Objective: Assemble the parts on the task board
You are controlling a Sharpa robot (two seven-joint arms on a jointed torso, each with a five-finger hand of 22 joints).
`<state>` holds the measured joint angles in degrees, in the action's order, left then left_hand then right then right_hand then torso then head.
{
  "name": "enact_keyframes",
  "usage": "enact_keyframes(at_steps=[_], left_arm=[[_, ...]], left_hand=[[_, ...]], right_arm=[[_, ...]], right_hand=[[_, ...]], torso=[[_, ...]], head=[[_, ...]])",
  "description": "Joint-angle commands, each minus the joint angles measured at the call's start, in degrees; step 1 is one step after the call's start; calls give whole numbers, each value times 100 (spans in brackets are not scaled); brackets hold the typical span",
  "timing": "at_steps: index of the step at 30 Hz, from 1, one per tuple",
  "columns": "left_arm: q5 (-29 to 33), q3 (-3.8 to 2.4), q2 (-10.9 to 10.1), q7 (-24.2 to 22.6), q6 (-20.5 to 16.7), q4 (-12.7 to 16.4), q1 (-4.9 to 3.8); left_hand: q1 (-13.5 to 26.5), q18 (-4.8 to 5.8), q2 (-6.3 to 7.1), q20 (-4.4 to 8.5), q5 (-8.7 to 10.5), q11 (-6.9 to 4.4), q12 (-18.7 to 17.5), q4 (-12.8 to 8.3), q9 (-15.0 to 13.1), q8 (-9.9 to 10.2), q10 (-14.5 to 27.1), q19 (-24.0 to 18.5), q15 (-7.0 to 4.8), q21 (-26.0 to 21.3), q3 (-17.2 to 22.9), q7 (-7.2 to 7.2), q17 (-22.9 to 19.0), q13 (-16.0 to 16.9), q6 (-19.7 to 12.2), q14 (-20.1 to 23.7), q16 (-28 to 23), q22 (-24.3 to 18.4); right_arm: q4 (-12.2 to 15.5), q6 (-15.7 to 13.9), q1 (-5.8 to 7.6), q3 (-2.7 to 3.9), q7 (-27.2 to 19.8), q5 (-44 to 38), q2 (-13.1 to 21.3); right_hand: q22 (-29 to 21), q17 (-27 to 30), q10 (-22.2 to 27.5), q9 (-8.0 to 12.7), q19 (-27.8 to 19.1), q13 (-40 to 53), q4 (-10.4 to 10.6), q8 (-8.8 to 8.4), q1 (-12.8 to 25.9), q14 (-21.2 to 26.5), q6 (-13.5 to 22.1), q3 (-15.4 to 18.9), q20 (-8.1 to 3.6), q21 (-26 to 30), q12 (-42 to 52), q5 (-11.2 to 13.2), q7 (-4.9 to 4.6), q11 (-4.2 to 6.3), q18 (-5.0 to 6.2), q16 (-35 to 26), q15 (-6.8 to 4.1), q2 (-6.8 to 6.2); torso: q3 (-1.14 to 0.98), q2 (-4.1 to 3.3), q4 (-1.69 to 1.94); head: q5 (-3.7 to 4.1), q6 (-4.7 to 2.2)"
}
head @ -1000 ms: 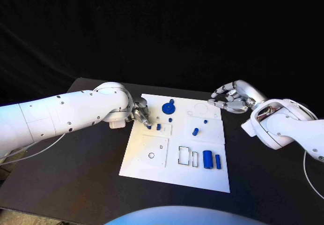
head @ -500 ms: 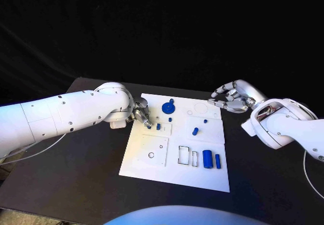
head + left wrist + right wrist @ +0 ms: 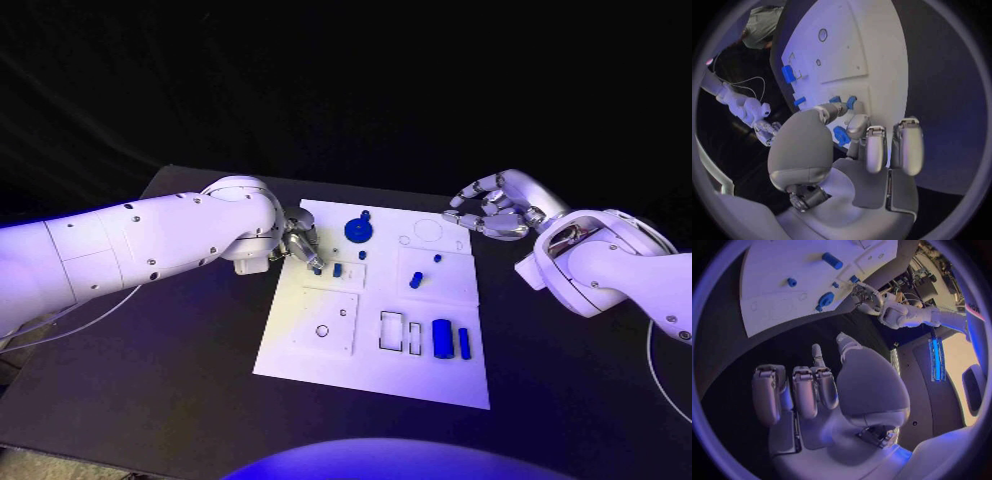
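I have the left hand down at the task board's edge on its own side, its fingers grasping a small blue part on the board. Another small blue peg stands just beside those fingers, and the round blue disc lies a little further in toward the board's far edge. The two blue bars sit at the board's near right corner, well apart from the left hand. My right hand hovers off the board's far right corner, curled in on nothing. I judge this an insertion step: next I must open the fingers and let the held part go in its place.
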<state>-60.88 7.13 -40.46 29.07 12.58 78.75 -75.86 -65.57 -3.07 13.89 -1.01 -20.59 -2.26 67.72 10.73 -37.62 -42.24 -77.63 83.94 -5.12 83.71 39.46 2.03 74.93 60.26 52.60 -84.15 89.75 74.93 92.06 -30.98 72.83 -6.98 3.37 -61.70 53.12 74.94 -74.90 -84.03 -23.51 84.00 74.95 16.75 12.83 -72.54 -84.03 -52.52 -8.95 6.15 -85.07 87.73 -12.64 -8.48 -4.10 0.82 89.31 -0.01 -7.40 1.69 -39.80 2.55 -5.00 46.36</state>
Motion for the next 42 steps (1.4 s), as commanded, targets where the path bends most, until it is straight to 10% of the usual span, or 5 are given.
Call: enact_keyframes(at_steps=[1, 19, 33, 42], left_arm=[[85, 16, 26, -4, 67, 2, 24], [62, 18, 18, 12, -58, -66, 24], [89, -31, -60, -14, -408, 6, 25], [304, -142, -146, -220, -1088, 78, 24]], left_hand=[[54, 42, 1, 28, 22, -12, 15, -152, 11, 33, -17, 79, -42, 28, 180, -42, 1507, -2, 31, -585, 25, 309], [443, 41, 114, 37, 53, -7, -5, 515, 72, 137, 6, 79, -43, 11, -1007, -36, 1507, 9, 168, -585, 25, 304], [523, 39, 77, 33, 48, -1, -21, 598, 87, 167, 10, 75, -40, 1, -1274, -28, 1507, -1, 184, -585, 25, 292], [897, -12, -121, 10, 155, 50, -432, 601, 136, 294, 294, -38, 1, -146, -2163, 21, 1373, -468, 71, -545, -47, 53]], right_arm=[[2, -1, -3, 0, -39, -60, -1], [0, -19, -3, 0, -44, -60, 3], [2, -48, -4, 0, -59, -60, 13], [-6, -68, -5, 0, -64, -58, 21]], right_hand=[[1098, -1218, -357, 8, 311, 1247, -15, 26, -15, -530, -23, 16, -55, 18, -8, -20, 16, 39, 59, -27, -38, 46], [1093, -1212, -353, 10, 307, 1244, -12, 26, -9, -529, -21, 21, -55, 25, -11, -18, 16, 39, 61, -29, -38, 43], [1089, -1206, -348, 10, 305, 1238, -9, 26, -2, -527, -19, 26, -55, 30, -16, -17, 15, 38, 63, -31, -38, 41], [1086, -1206, -348, 12, 303, 1238, -4, 26, 14, -527, -17, 36, -55, 34, -16, -15, 14, 37, 64, -31, -38, 39]], torso=[[2, 2, 5], [1, -2, -1], [3, -2, -5], [-3, 5, 4]], head=[[-1, -2], [9, -30], [18, -48], [47, -69]])
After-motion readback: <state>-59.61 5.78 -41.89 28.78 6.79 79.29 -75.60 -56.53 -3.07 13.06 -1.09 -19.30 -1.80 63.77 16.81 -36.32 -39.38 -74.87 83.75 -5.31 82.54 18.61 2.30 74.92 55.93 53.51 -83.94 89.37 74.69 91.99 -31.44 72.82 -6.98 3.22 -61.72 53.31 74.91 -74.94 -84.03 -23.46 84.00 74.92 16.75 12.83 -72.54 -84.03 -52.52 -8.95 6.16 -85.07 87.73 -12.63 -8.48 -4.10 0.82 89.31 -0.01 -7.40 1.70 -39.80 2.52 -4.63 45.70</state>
